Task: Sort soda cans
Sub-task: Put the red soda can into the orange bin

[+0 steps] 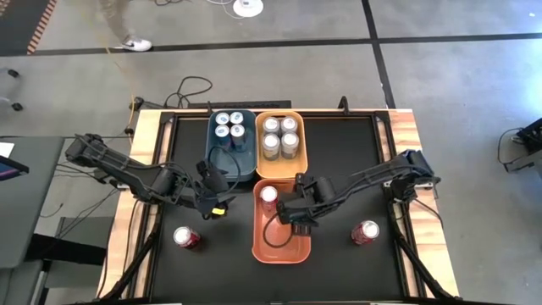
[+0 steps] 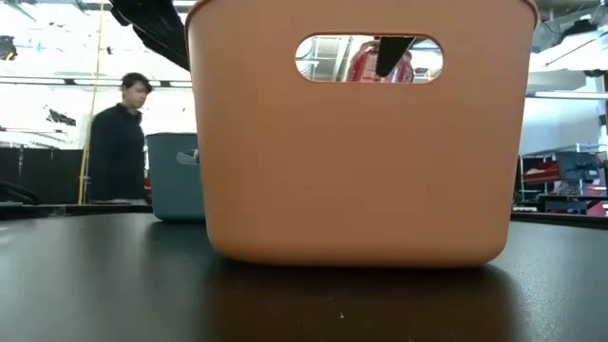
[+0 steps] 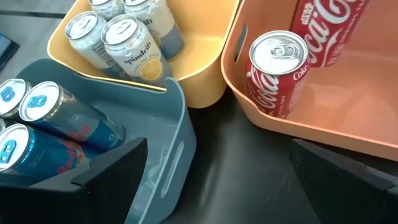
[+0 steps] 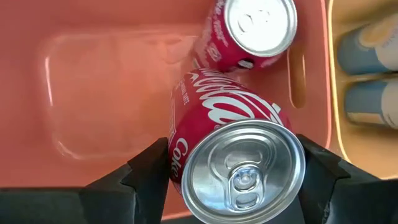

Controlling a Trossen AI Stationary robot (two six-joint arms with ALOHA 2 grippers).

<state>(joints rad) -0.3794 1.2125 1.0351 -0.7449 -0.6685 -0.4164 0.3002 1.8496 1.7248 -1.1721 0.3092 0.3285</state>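
**Observer:** High view puts the right gripper [image 1: 295, 212] over the orange plastic bin [image 1: 282, 252], and the right wrist view shows its fingers clamped on the sides of a red metal soda can with a silver top [image 4: 233, 155], held above the bin floor. A second red can [image 1: 269, 196] stands in the bin's far corner, nearest the yellow-orange plastic bin [image 1: 280, 168].

**Checker:** And the other red ones?

**Observer:** Two red cans are outside the orange bin on the black table [image 1: 339, 152]: one [image 1: 187, 238] well off its left side, one [image 1: 365, 231] off its right side. Beyond the orange bin, the four pale silver cans [image 1: 279, 135] fill the yellow-orange bin, and the four dark blue cans [image 1: 229, 125] sit in the teal plastic bin [image 1: 229, 161] beside it.

**Checker:** The left gripper [image 1: 217, 206]?

**Observer:** It hangs just left of the orange bin with its fingers spread wide and nothing between them.

**Checker:** What could go wrong?

**Observer:** The held can hangs right next to the standing one. Lowered on that line, it would probably clip it and tip one or both over. Let go while it is clear of the floor, it could topple and roll. The left arm is close too; if both arms move near the bin's left wall, they may collide.
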